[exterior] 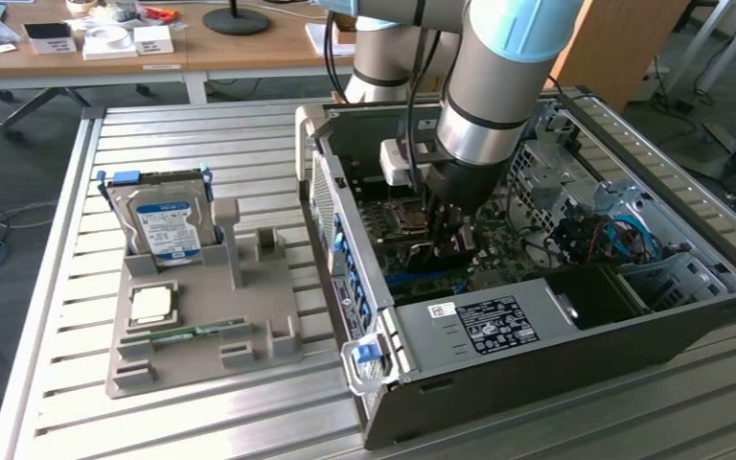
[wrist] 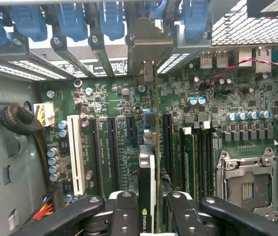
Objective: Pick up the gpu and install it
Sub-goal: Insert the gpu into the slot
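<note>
My gripper (exterior: 450, 230) is down inside the open computer case (exterior: 675, 331), above the green motherboard (wrist: 114, 98). It is shut on the gpu (wrist: 148, 172), which I see edge-on in the wrist view as a thin black card with a greenish board edge, standing between the two black fingers (wrist: 125, 214). The card's metal bracket (wrist: 148, 42) reaches the row of rear slot openings with blue latches (wrist: 70, 19). The card runs along the motherboard between the black expansion slots (wrist: 113, 152) and the memory slots (wrist: 190, 162). In the exterior view the gpu (exterior: 455, 255) is a dark shape under the wrist.
A grey parts holder (exterior: 265, 331) on the slatted table carries a silver hard drive (exterior: 164, 225), a processor chip (exterior: 150, 305) and a green memory stick (exterior: 195, 333). Inside the case are the power supply (exterior: 496, 321), an empty CPU socket (wrist: 247, 179) and cables (wrist: 21, 123).
</note>
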You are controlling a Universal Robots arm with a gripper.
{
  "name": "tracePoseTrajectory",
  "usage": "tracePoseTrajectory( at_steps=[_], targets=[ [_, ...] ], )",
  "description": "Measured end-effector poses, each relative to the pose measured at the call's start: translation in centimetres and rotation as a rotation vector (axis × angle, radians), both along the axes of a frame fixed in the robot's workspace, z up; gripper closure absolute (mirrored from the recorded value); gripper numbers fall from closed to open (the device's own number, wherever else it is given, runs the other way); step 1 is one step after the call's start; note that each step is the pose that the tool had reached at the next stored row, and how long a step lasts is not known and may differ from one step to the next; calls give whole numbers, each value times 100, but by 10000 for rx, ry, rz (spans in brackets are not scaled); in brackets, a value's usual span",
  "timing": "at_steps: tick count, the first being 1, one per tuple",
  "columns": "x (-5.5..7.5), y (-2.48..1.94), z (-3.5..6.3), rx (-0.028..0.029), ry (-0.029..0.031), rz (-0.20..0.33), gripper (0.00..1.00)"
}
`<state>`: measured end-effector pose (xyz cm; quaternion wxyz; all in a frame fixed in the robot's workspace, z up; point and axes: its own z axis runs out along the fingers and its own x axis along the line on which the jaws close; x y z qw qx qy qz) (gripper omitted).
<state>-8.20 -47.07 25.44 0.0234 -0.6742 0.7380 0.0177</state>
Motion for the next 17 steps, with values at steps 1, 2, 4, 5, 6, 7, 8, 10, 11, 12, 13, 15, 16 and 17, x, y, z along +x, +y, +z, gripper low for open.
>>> tracePoseTrajectory(
  at_steps=[1, 2, 4, 5, 6, 7, 8, 10, 11, 12, 13, 15, 16, 17],
  targets=[
    [0, 0, 0, 0, 0, 0, 73],
    [0, 0, 0, 0, 0, -1, 73],
    [-6, 1, -2, 2, -2, 4, 73],
    [-6, 1, -2, 3, -4, 17, 73],
    [-6, 1, -3, 3, -7, 35, 73],
    [-6, 1, -3, 4, -8, 47, 73],
    [-6, 0, -3, 4, -9, 54, 73],
    [-7, 1, -3, 4, -9, 76, 73],
    [-7, 1, -3, 3, -8, 97, 73],
    [-7, 1, -3, 4, -9, 126, 73],
    [-7, 2, -3, 4, -8, 155, 73],
    [-7, 8, -3, 4, -9, 218, 73],
    [-8, 12, -3, 4, -9, 246, 73],
    [-7, 16, -3, 3, -9, 270, 73]
  ],
)
